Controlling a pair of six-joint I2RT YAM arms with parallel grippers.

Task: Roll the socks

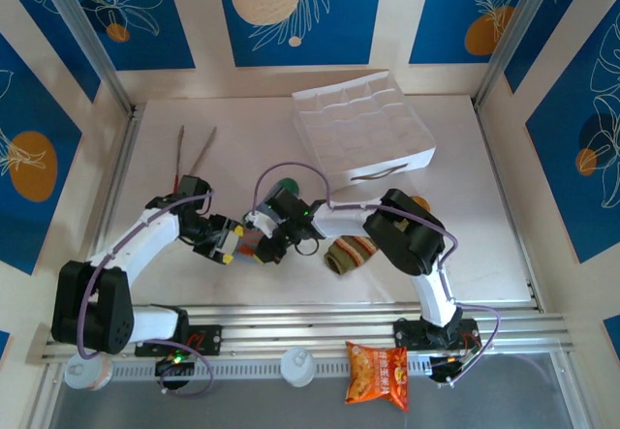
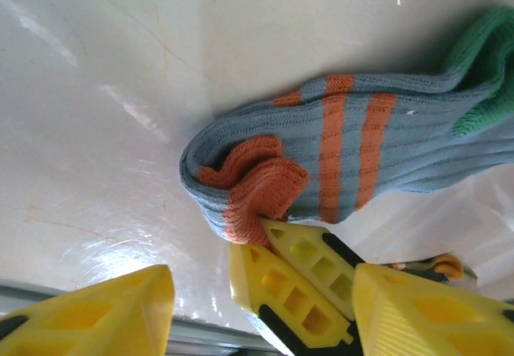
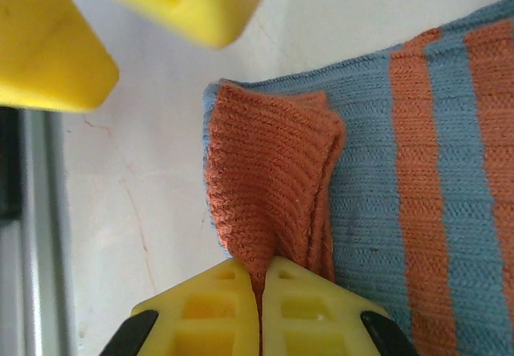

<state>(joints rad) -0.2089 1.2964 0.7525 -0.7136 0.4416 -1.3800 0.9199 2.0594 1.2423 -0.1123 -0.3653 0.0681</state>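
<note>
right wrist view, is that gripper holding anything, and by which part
The right gripper is shut on the grey sock, pinching the edge of its folded orange cuff between closed fingers.

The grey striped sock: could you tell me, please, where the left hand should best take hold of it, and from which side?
Probably the folded orange cuff, at the end away from the green toe, beside the right hand's pinch. That fold stands thicker than the flat grey sock, and the open left hand faces that end, so come in low along the table.
</note>
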